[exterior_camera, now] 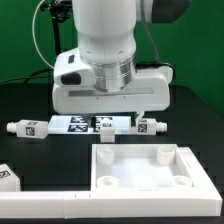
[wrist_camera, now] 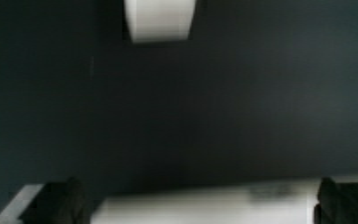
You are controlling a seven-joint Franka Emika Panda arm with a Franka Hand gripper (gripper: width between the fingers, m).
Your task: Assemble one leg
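Several legs lie in a row on the black table in the exterior view: one at the left (exterior_camera: 28,128), one in the middle (exterior_camera: 106,125) and one at the right (exterior_camera: 152,126). They are short white pegs with square marker tags. My gripper (exterior_camera: 119,118) hangs low over the middle leg, and its wide white body leaves most of the row in view. In the wrist view the gripper (wrist_camera: 201,202) is open. Its dark fingertips (wrist_camera: 59,202) stand far apart with a blurred white shape (wrist_camera: 194,205) between them. I cannot tell whether they touch it.
The large white square panel (exterior_camera: 190,165) with corner holes lies at the front right. A long white bar (exterior_camera: 45,205) runs along the front left, with a tagged piece (exterior_camera: 7,178) above it. The marker board (exterior_camera: 72,122) lies behind. A white piece (wrist_camera: 162,20) shows in the wrist view.
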